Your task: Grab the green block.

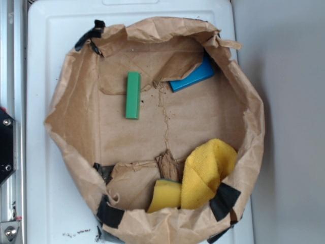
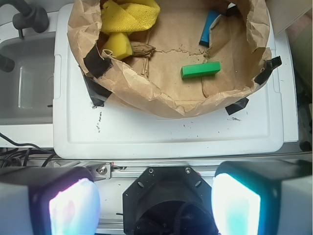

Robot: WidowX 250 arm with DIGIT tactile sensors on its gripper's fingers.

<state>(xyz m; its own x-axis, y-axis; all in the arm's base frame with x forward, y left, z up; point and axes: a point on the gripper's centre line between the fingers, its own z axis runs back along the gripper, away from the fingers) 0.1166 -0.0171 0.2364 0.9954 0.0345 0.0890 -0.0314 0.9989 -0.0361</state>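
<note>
Start with the white lid (image 1: 51, 61), which carries the crumpled paper-bag tray (image 1: 76, 117). Inside, the yellow cloth (image 1: 208, 173) and yellow sponge (image 1: 166, 194) lie against the tray's left wall in the wrist view; the blue block (image 1: 193, 77) sits half under a paper flap at the opposite wall. The green block (image 2: 200, 70) lies flat on the tray floor, clear of everything. Expect it to be light, rigid and smooth. Grip it across its narrow width, mid-length. The gripper (image 2: 155, 203) is spread wide, holding nothing, outside the tray.

Green block (image 1: 133, 95) bright green; blue block (image 1: 192, 78) blue; cloth (image 1: 208, 172) yellow; paper bag (image 1: 76, 117) brown.
</note>
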